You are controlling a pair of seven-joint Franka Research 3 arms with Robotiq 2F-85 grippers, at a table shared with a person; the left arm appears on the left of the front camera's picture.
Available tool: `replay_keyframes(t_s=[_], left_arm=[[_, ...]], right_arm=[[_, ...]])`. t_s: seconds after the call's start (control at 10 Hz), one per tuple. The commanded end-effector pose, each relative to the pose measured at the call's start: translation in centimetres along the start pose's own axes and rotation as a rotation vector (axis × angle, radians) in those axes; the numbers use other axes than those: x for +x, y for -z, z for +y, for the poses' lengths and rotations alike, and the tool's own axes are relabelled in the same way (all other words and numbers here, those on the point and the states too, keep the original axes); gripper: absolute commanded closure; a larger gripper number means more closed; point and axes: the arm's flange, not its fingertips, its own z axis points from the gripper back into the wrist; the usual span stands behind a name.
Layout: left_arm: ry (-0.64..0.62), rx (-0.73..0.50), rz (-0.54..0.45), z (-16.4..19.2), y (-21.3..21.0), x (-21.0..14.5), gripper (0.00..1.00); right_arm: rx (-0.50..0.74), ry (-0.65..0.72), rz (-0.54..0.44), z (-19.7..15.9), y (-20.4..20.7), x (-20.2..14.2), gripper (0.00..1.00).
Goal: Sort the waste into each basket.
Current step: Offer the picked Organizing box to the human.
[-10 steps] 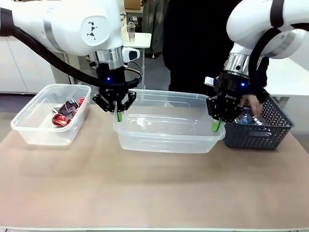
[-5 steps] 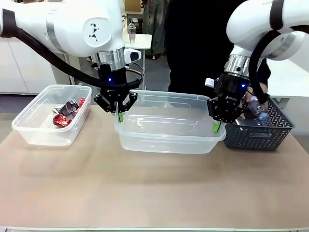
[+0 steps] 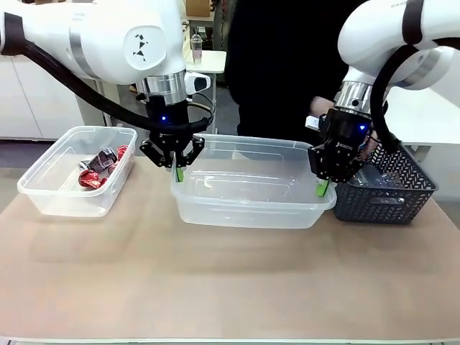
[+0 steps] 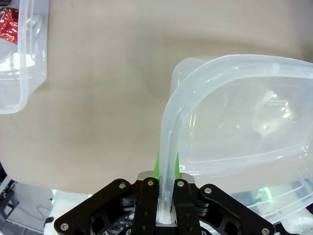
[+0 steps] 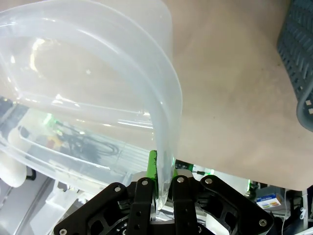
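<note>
Looking across a beige table (image 3: 230,287) toward a person (image 3: 287,65) in dark clothing standing at the far side. Finding the middle tub (image 3: 251,208), clear and colourless, sitting at mid-table with nothing visible lying in it. Clamping its left end with the left gripper (image 3: 176,169), coming straight down from above, green pads pressed together on the rolled rim. Confirming this from the left wrist camera, with the rim running up between the two fingers and no gap showing on either side. Clamping the opposite end with the right gripper (image 3: 323,188) in the same way, jaws pinched tight on the rim near the tub's front right corner. Noting the left tub (image 3: 43,194) standing apart at the table's left side, holding crushed cans (image 3: 97,169), red and silver, bunched toward its right side. Noting a dark lattice basket (image 3: 388,201) standing just beside the middle tub on the right, close behind the right gripper, with a clear bottle (image 3: 377,176) lying inside, its outline hard to make out.
</note>
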Motion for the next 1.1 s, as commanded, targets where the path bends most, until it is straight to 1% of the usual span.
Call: replay_keyframes(t_s=[0.0, 1.0], left_arm=[[0.001, 0.001, -0.003, 0.01, -0.01, 0.04, 0.96], [0.001, 0.001, -0.003, 0.01, -0.01, 0.04, 0.96]], right_arm=[[0.007, -0.011, -0.007, 0.36, -0.22, -0.43, 0.94], [0.007, -0.011, -0.007, 0.36, -0.22, -0.43, 0.94]])
